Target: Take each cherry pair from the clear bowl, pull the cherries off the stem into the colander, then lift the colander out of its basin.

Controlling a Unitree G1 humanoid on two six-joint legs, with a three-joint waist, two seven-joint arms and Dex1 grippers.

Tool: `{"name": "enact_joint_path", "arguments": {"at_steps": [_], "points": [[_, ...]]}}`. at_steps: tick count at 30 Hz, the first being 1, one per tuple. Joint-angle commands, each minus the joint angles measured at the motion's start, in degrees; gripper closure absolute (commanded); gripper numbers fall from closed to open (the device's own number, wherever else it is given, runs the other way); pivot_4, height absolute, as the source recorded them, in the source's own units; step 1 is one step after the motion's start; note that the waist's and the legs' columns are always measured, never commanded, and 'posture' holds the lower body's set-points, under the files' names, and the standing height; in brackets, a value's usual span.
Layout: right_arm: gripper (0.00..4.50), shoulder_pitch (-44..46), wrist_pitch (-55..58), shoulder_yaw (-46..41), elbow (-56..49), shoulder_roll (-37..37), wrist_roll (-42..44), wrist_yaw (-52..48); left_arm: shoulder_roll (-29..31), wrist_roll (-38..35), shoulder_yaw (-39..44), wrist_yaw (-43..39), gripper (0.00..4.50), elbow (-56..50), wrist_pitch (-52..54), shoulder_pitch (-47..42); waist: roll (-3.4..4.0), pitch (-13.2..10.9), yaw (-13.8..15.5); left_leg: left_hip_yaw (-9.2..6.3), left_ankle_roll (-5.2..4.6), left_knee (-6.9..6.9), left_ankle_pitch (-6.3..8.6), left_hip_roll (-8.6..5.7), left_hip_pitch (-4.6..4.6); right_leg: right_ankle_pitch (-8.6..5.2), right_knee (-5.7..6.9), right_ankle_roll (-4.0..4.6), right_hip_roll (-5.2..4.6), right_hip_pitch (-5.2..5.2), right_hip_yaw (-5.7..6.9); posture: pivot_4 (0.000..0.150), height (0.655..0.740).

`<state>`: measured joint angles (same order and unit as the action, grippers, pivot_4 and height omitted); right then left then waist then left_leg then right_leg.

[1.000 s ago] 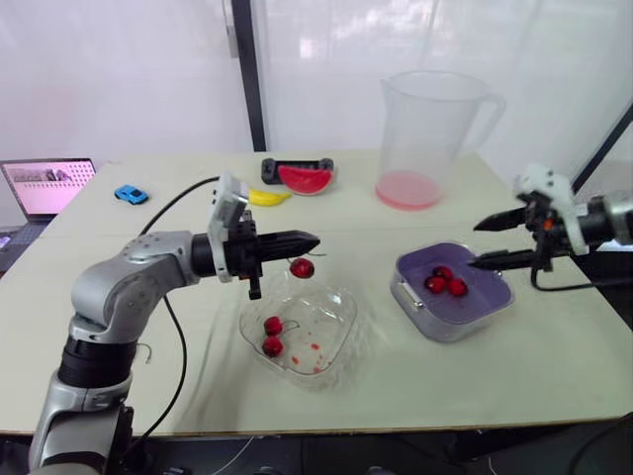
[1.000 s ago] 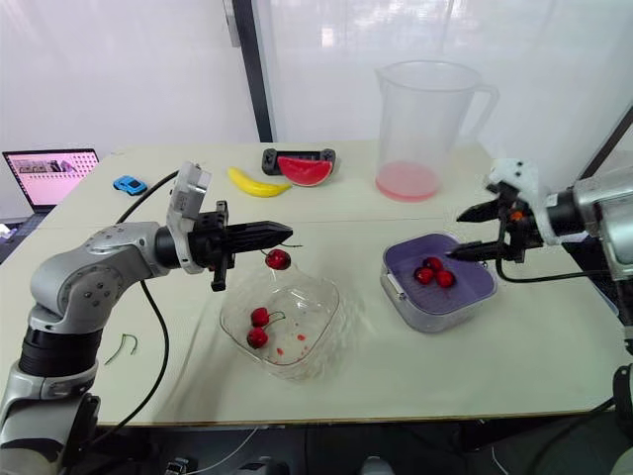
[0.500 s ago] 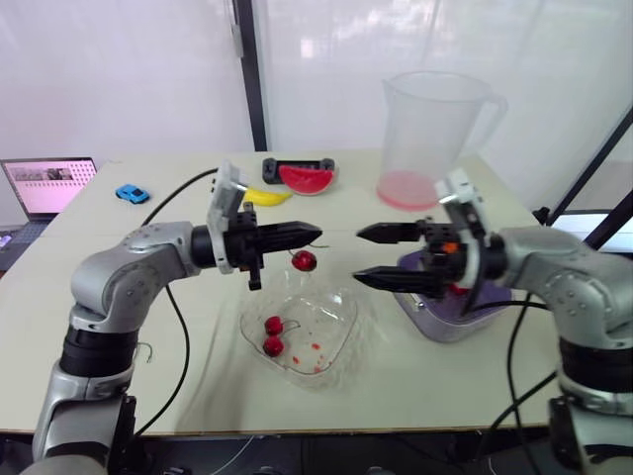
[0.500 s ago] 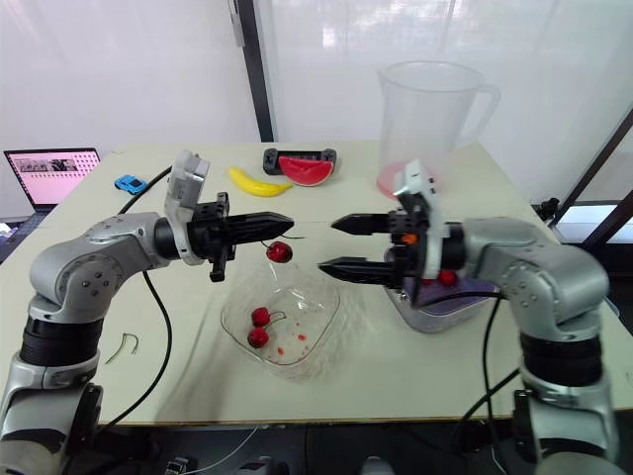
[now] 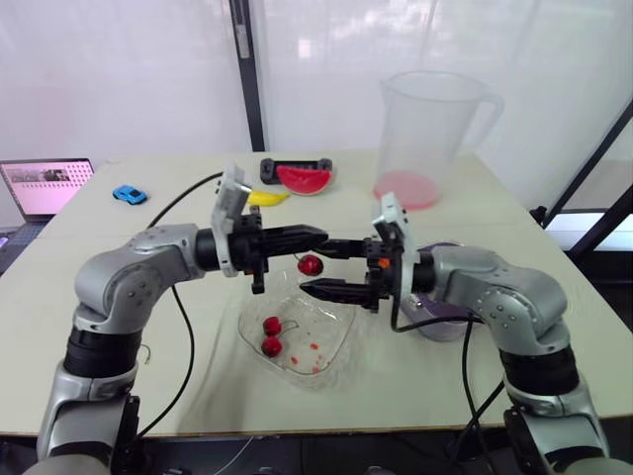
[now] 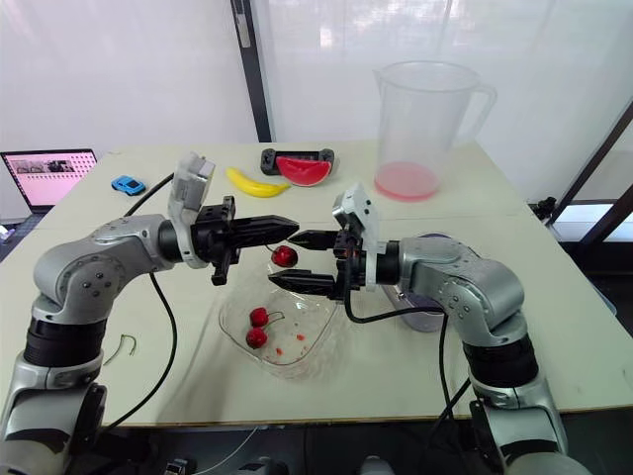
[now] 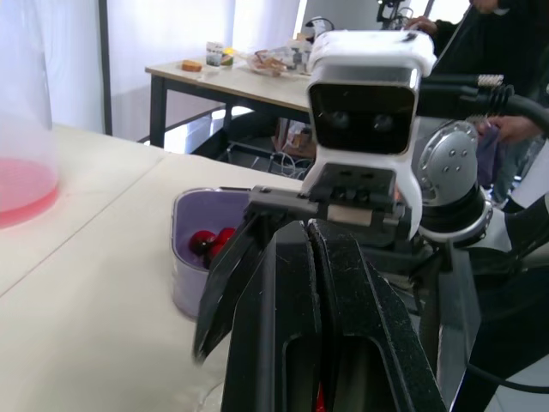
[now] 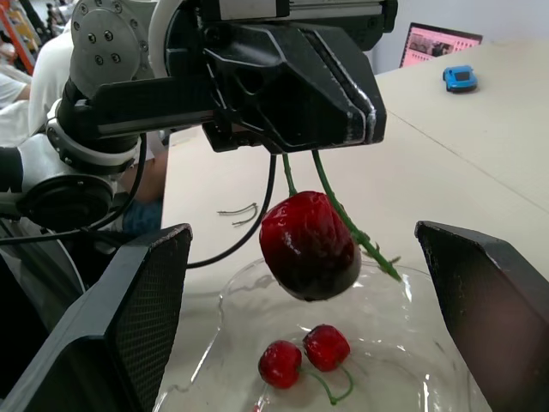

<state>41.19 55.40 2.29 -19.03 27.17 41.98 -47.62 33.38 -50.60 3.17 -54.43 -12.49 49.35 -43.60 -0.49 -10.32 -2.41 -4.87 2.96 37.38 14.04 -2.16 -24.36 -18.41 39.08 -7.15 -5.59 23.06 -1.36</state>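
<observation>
Left gripper (image 5: 317, 237): pinched tight on the stem of the cherry (image 8: 310, 245), above the clear bowl (image 5: 342, 319).
Right gripper (image 5: 315, 267): wide open, straddling it.

- 1 hanging cherry (image 5: 311, 264), frame centre
- 2 bowl cherries (image 5: 271, 345) in 1 clear bowl (image 5: 341, 307), lower centre
- colander cherries (image 7: 206, 241): at least 2, rest hidden; 1 purple colander (image 7: 184, 257)
- 1 pitcher (image 5: 430, 129), 1 banana (image 5: 265, 197), 1 watermelon slice (image 5: 305, 179), 1 blue toy car (image 5: 131, 194), 1 laptop (image 5: 45, 186)
</observation>
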Motion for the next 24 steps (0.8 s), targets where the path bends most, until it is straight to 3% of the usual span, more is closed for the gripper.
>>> {"name": "enact_joint_path", "arguments": {"at_steps": [1,3,9,24], "points": [[0.29,1.6,-1.4,0.1,0.3,-1.0,0.7,0.1,-0.1,-0.9,0.7,0.3,4.5,-2.1,-0.2,-1.6,0.0,0.0,0.0,0.0,0.0,0.0,0.0,0.0,0.0,0.0,0.0,0.0,0.0,0.0,0.0,0.15,0.74],[0.91,1.5,-1.7,0.4,0.8,-1.3,0.5,0.2,-0.2,-0.9,0.7,0.5,4.5,-2.2,-0.2,-1.5,0.0,0.0,0.0,0.0,0.0,0.0,0.0,0.0,0.0,0.0,0.0,0.0,0.0,0.0,0.0,0.15,0.74],[3.72,1.4,-1.8,0.5,0.9,-0.9,0.9,-0.2,-0.3,-0.7,0.7,0.6,4.5,-2.2,-0.4,-1.3,0.0,0.0,0.0,0.0,0.0,0.0,0.0,0.0,0.0,0.0,0.0,0.0,0.0,0.0,0.0,0.15,0.74],[3.72,-0.8,-0.4,1.2,0.4,2.2,1.7,-0.7,-0.4,0.1,0.6,0.2,4.5,-1.5,-1.4,-1.6,0.0,0.0,0.0,0.0,-0.06,-0.01,0.03,0.0,0.0,0.0,0.0,0.0,0.0,0.0,0.0,0.15,0.74]]}}
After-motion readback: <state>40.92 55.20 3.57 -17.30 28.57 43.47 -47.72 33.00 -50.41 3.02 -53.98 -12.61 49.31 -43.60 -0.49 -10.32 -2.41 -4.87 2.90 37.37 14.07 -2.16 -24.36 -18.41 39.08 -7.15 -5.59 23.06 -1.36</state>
